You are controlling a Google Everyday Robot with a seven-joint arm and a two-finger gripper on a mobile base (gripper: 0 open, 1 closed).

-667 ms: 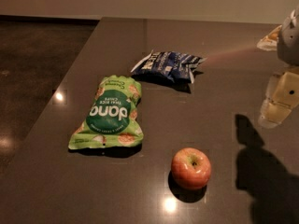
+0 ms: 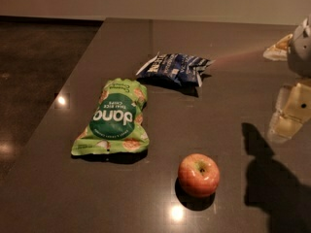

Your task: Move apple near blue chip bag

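Observation:
The apple (image 2: 198,174), small, round and red-orange with a dimpled stem end, sits on the dark table near the front, right of centre. The blue chip bag (image 2: 173,68), crinkled navy with white lettering, lies further back at the centre. My gripper (image 2: 291,111) hangs at the right edge of the view, above the table. It is to the right of and beyond the apple, well apart from it, and holds nothing that I can see. Its shadow falls on the table just right of the apple.
A larger bright green chip bag (image 2: 114,118) lies left of the apple and in front of the blue bag. The dark table's left edge (image 2: 58,106) runs diagonally, with darker floor beyond it. A light wall lies behind the table's far edge.
My gripper has shifted slightly downward at the right edge. The apple and both bags have not moved.

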